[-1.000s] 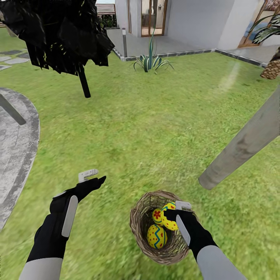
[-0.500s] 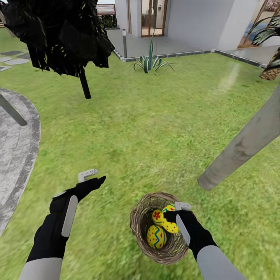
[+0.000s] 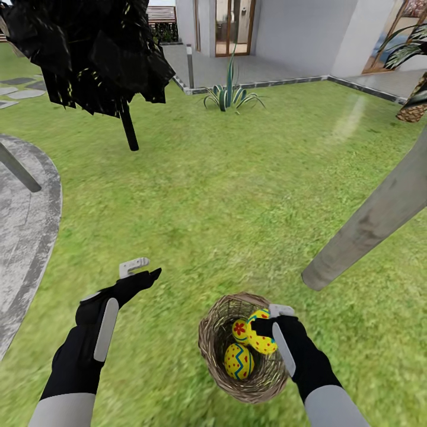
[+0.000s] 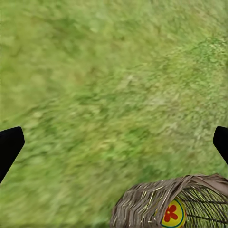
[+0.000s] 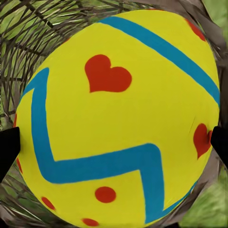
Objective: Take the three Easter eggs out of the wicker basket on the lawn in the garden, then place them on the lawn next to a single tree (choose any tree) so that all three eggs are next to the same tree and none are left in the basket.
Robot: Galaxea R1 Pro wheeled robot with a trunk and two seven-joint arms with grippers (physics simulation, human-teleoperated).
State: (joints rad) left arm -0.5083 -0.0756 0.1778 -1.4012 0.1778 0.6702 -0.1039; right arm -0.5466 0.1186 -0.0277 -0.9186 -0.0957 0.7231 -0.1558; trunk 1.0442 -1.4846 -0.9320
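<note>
Yellow egg in my right gripper (image 3: 268,325): my jaws were closed on one of the three Easter eggs (image 5: 118,118), its blue zigzag and red hearts close before the wrist camera, a black fingertip (image 5: 9,152) at either side.
Right arm: it reached down inside the wicker basket (image 3: 209,350); the held egg (image 3: 260,333) sat just under the rim on the far side.
Basket contents: two more eggs, one with a red flower (image 3: 239,330) touching the held one, one with blue zigzags (image 3: 238,360) nearer me on the bottom.
Left gripper (image 3: 139,270): spread wide and empty, hovering over the lawn (image 3: 237,196), well apart from the basket's left.
Left wrist camera: grass, the basket's woven wall (image 4: 142,209), the flower egg (image 4: 173,214) behind the weave.
Around: the pale tree (image 3: 367,228) trunk met the grass just beyond the basket to the right; a black tree (image 3: 89,53), grey paving (image 3: 24,237) and a spiky plant (image 3: 228,95) stood farther off.
Change: since a second ago my right gripper had shifted slightly to the right with the egg; the left had stayed put.
</note>
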